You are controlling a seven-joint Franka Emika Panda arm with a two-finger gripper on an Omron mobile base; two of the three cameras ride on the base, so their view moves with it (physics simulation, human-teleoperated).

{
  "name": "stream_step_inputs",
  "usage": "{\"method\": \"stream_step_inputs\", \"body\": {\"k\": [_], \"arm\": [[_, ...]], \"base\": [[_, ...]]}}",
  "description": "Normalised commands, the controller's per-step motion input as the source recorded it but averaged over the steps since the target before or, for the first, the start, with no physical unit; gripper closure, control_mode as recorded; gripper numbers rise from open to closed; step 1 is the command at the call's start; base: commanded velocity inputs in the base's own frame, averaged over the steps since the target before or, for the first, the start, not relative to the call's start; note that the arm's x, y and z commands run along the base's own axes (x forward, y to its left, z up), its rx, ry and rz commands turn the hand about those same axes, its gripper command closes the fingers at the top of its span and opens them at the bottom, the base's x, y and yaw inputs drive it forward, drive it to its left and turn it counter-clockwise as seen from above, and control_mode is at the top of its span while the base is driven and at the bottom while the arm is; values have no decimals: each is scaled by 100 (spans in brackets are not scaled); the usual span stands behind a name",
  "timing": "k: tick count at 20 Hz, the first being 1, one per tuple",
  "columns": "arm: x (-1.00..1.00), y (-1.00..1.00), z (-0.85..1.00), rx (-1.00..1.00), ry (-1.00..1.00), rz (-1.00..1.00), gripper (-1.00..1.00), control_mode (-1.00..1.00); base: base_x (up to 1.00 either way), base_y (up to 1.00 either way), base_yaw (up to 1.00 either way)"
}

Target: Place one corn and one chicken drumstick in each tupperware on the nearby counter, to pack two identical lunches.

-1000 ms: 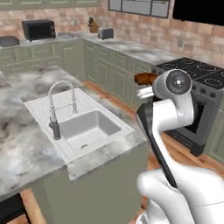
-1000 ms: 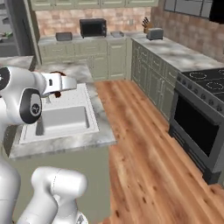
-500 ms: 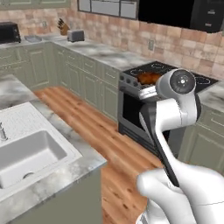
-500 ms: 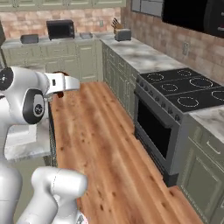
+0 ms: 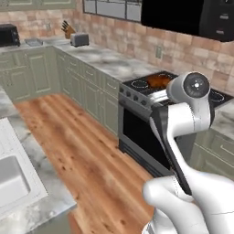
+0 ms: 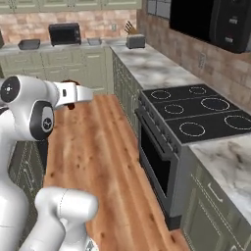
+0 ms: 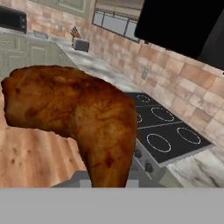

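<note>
Counter [image 6: 152, 66] of marbled stone runs along the brick wall, with olive cabinet fronts below and a black stove [image 6: 201, 115] set into it. Wooden floor [image 5: 77, 137] stretches in front of them. A toaster [image 6: 134, 41] and microwave [image 6: 64, 33] stand further along the counter. The gripper [image 5: 157, 87] is clamped around the chicken drumstick [image 7: 83, 113], held in the air above the floor, near the stove.

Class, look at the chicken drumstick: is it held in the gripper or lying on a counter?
Held. In the hand view the chicken drumstick rises from the bottom edge, off any counter; the gripper is shut on it.
</note>
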Motion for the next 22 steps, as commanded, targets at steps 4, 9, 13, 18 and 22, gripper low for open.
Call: {"method": "stream_step_inputs", "body": {"k": [4, 9, 13, 18, 22], "arm": [[0, 0, 0, 0, 0, 0, 100, 100], [0, 0, 0, 0, 0, 0, 100, 100], [0, 0, 0, 0, 0, 0, 100, 100], [0, 0, 0, 0, 0, 0, 100, 100], [0, 0, 0, 0, 0, 0, 100, 100]], "base": [[100, 0, 24], [100, 0, 25], [100, 0, 23], [100, 0, 29], [100, 0, 31]]}}
